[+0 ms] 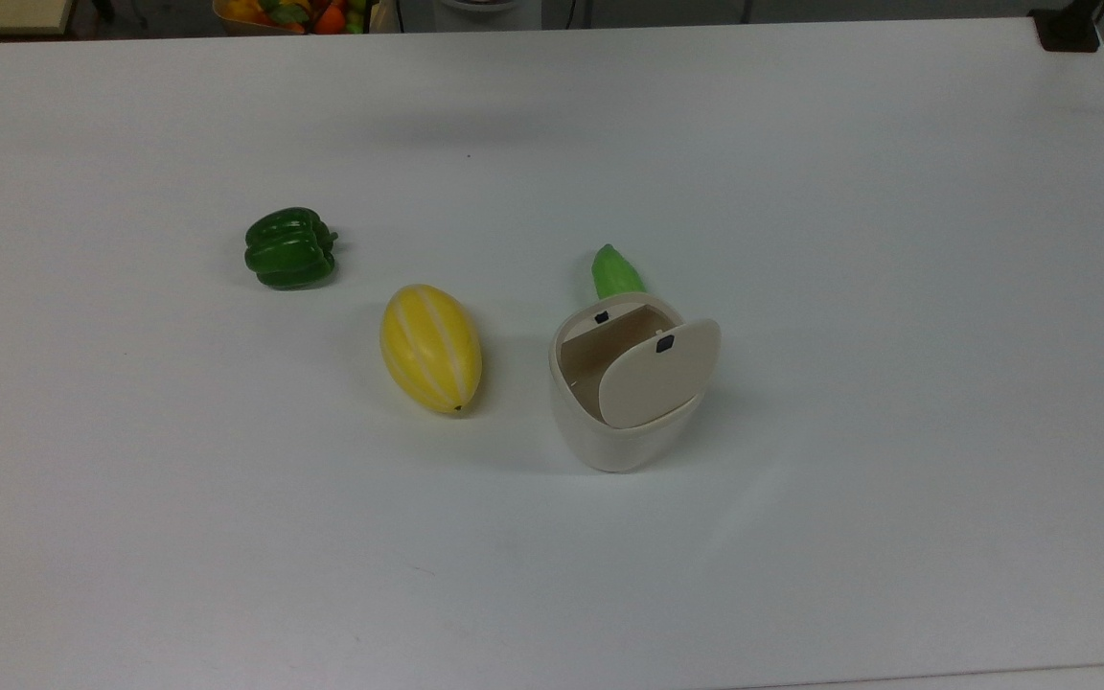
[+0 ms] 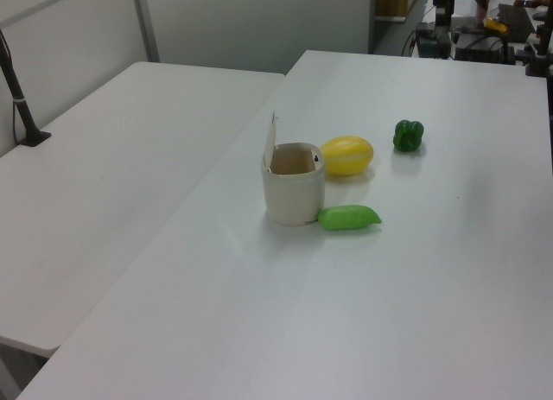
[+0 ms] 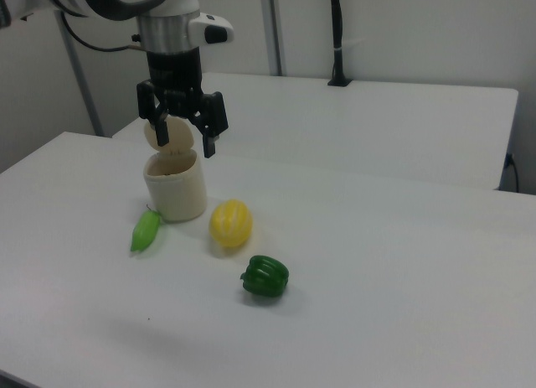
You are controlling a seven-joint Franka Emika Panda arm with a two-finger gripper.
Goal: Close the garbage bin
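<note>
The cream-white garbage bin (image 1: 609,436) stands upright on the white table (image 1: 897,287) with its beige lid (image 1: 657,374) swung up, so the inside shows. It also appears in the left view as the bin (image 2: 294,197) with the lid (image 2: 270,136) standing on edge, and in the right view as the bin (image 3: 176,191). In the right view my gripper (image 3: 184,137) hangs open above the bin's rim, fingers pointing down, overlapping the raised lid (image 3: 157,135). I cannot tell whether it touches the lid.
A yellow melon (image 1: 430,347) lies just to the bin's left in the top view. A green bell pepper (image 1: 289,248) sits further left. A light green pod (image 1: 616,272) lies against the bin's far side. A second table (image 2: 104,158) adjoins this one.
</note>
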